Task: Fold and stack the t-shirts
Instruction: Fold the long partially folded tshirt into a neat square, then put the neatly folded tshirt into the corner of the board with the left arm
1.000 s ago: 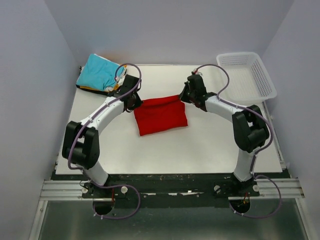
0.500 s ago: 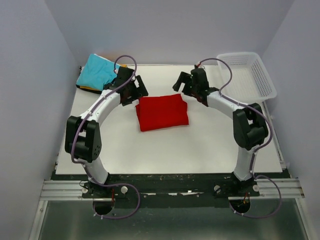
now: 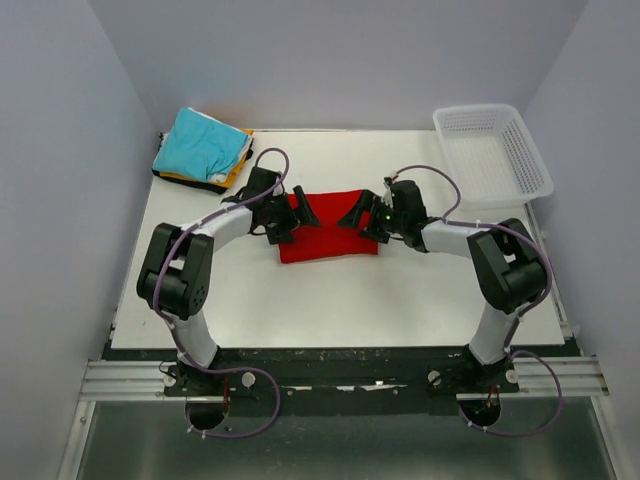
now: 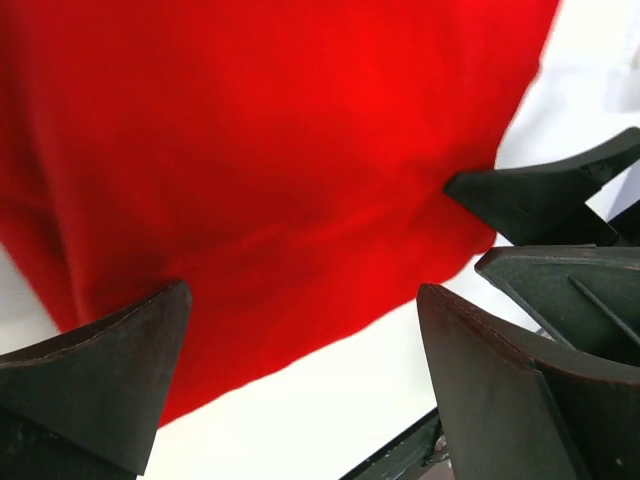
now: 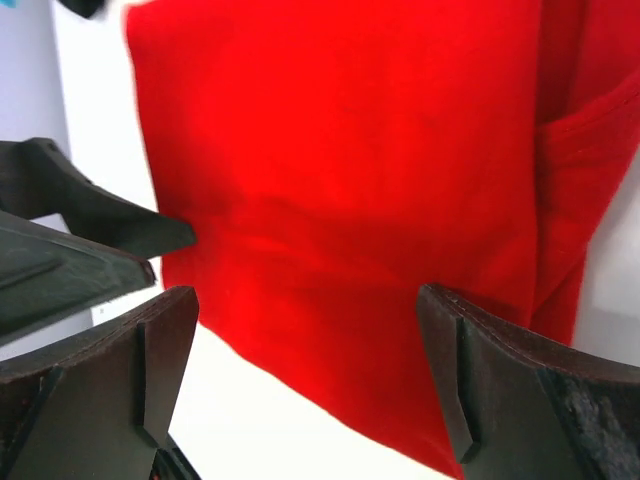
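The red t-shirt lies folded into a small rectangle at the middle of the white table. My left gripper is open and low over its left edge; the red cloth fills the left wrist view between the spread fingers. My right gripper is open and low over its right edge; the red shirt also fills the right wrist view. Neither gripper holds cloth. A stack of folded shirts, turquoise on top with yellow-orange and black beneath, sits at the far left corner.
A white mesh basket stands at the far right corner. The white table has a dark front rail beyond its near edge. Grey walls close in on the left, back and right.
Both grippers have moved from the shirt's far corners down and inward onto its left and right sides. The shirt went from partly lifted at its far edge to lying flat, folded.
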`<action>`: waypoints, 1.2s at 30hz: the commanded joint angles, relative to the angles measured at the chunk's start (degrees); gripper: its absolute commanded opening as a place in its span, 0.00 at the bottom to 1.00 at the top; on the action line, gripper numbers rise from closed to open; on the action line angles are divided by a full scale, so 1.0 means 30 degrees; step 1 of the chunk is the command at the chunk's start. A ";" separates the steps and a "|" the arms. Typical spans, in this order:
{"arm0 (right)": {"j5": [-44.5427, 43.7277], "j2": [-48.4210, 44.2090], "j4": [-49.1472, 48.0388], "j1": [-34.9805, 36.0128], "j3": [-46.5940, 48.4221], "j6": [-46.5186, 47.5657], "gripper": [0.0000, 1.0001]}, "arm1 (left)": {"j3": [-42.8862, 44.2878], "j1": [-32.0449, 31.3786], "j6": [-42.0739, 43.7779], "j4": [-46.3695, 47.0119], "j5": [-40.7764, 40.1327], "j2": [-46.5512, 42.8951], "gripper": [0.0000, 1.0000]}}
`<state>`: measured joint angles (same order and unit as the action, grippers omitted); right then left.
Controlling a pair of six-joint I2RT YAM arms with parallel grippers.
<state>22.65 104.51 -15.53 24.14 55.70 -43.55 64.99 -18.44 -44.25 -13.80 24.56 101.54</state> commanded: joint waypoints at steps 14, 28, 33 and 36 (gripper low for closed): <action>-0.6145 -0.5013 0.2336 -0.0122 -0.2309 0.1675 1.00 | -0.2489 -0.0007 0.1088 -0.0874 -0.2274 -0.2655 0.99; -1.3209 -1.4518 0.1937 -0.0152 -0.6826 0.1817 1.00 | 0.0477 0.1015 0.2344 -0.4243 -0.7159 -0.2190 0.99; -1.2861 -1.4544 0.2444 -0.0143 -0.6529 0.2157 1.00 | 0.2529 0.1585 0.2675 -0.5257 -0.6460 0.0382 0.99; -1.2854 -1.4295 0.2379 -0.0143 -0.6490 0.2204 1.00 | 0.2857 0.1578 0.2867 -0.5099 -0.5640 0.1068 0.99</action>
<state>-14.06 61.19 -9.23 23.88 36.21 -38.37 70.85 -13.91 -37.50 -26.76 5.39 102.50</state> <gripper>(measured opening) 0.998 0.984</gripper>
